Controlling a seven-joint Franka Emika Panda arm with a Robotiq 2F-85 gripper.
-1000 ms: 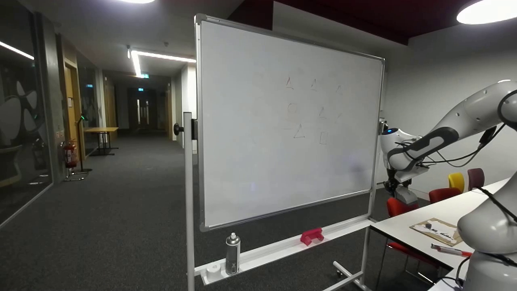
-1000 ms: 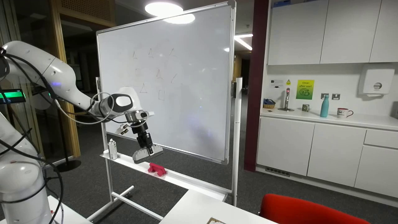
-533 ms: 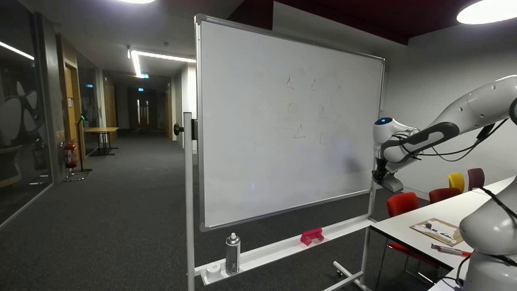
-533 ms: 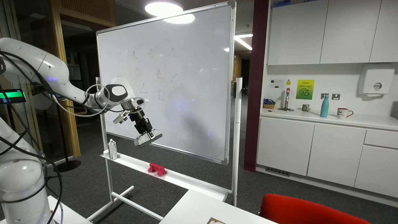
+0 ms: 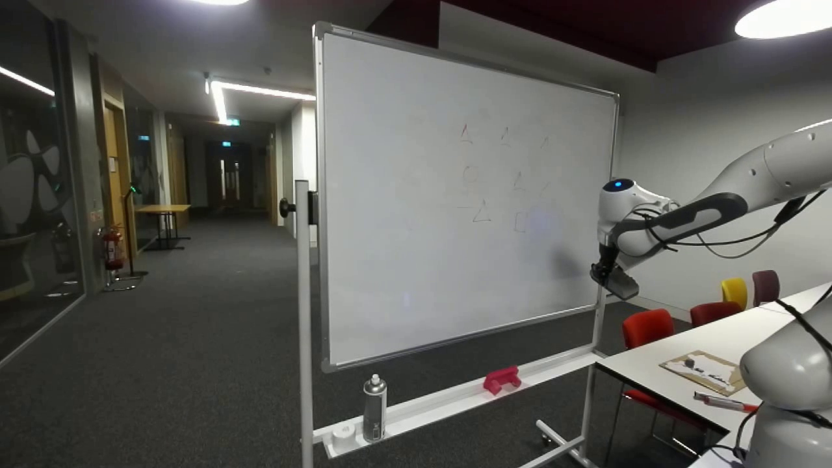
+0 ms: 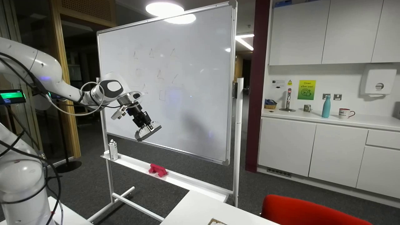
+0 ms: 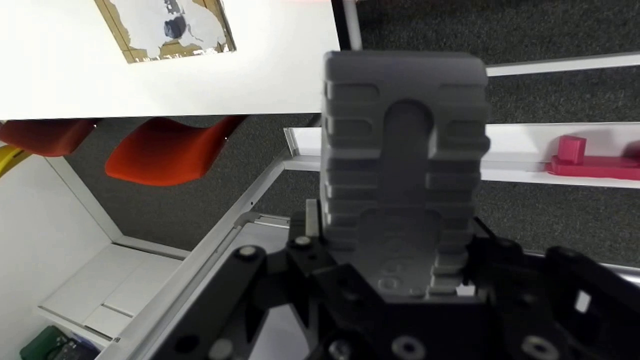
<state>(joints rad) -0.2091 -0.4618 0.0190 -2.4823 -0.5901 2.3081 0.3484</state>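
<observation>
The gripper has its jaws clamped on two sides of the eraser, probably to leave its flat face free; the eraser is in air, apart from the board

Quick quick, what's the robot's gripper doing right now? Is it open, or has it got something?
Gripper: closed, holding the gray board eraser.
</observation>
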